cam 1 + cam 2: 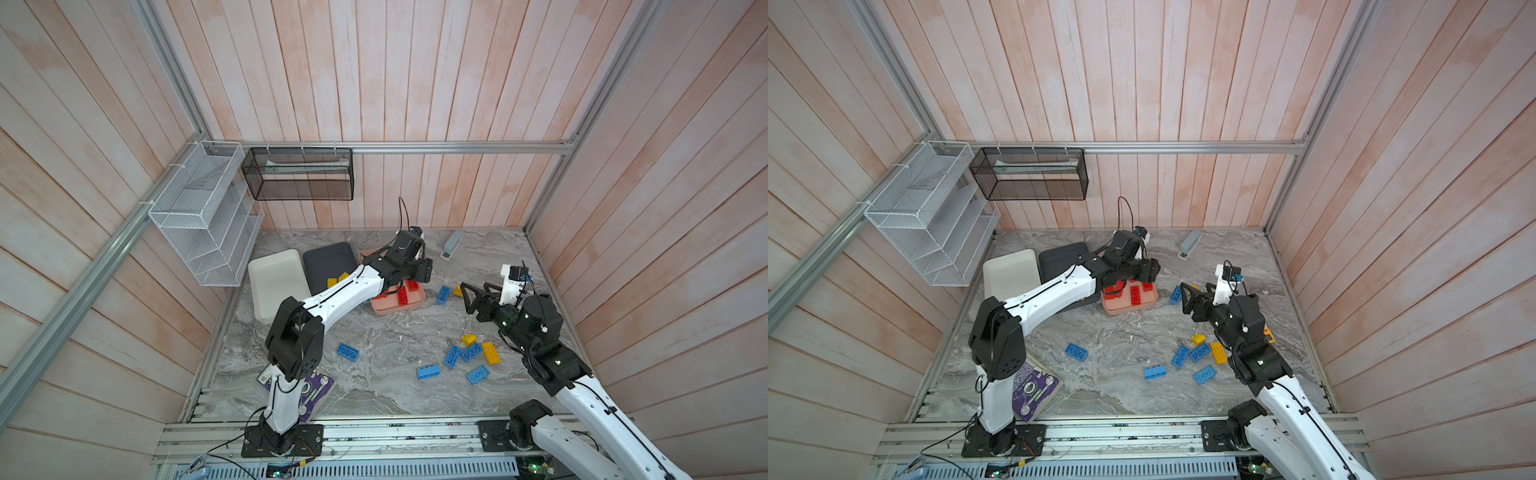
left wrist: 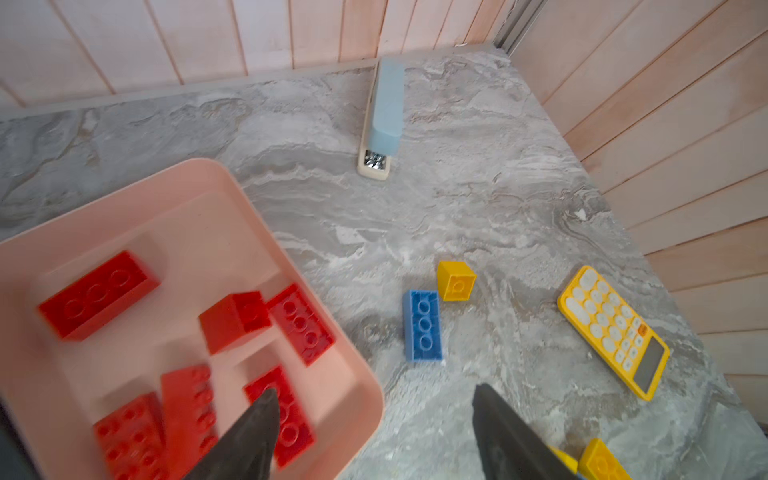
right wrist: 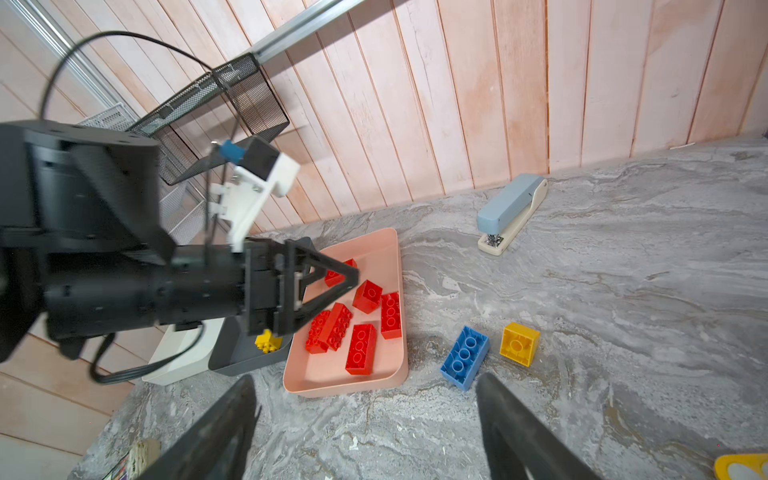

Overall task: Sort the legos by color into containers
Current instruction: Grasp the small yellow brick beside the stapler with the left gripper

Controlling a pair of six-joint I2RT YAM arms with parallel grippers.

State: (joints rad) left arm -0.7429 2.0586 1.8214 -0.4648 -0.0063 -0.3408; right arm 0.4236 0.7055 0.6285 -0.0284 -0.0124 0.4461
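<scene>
red studded bricks (image 2: pixel 99 295) lie in the salmon tray (image 2: pixel 187 224); both arms' jaws stand open, empty.

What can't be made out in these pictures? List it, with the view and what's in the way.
- Grey tray: in both top views the left arm covers part of it; brick count unclear.
- Calculator: cut off by the right wrist view's edge.
- Red bricks: some partly hidden in the left wrist view by the gripper's finger and the view's edge.
- Book: partly under the left arm in both top views; print too small.
</scene>
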